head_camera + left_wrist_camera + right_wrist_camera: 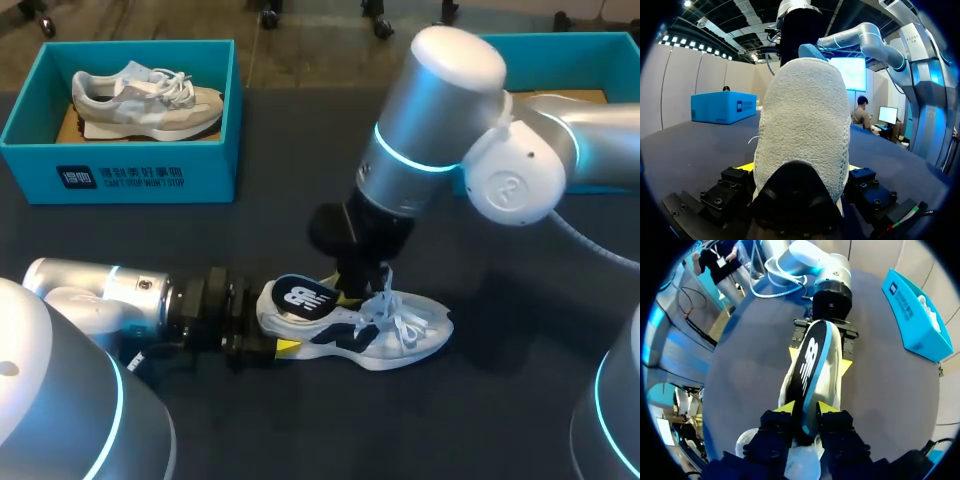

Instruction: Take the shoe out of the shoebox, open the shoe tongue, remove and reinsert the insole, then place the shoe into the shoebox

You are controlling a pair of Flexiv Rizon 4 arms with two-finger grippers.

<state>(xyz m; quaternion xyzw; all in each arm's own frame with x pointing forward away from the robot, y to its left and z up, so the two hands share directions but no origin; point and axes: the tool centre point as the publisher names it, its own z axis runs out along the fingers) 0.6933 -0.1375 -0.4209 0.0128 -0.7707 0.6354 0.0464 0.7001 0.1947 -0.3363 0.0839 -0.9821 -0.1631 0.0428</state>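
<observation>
A white and navy shoe (385, 335) stands upright on the dark table, toe to the right. My left gripper (268, 327) lies low at the heel, a yellow tip on each side, shut on the shoe (805, 125). A dark insole (300, 297) with a blue edge sticks up out of the shoe's opening. My right gripper (360, 285) comes down from above onto the shoe's mouth. In the right wrist view its yellow tips (805, 407) stand slightly apart with the insole (807, 360) between them, over the shoe (834, 375); the left gripper (819, 359) shows beyond.
A blue shoebox (120, 170) at the back left holds a grey and white shoe (145, 100). A second blue box (560, 45) stands at the back right, partly behind my right arm. The dark tabletop (300, 420) lies in front of the shoe.
</observation>
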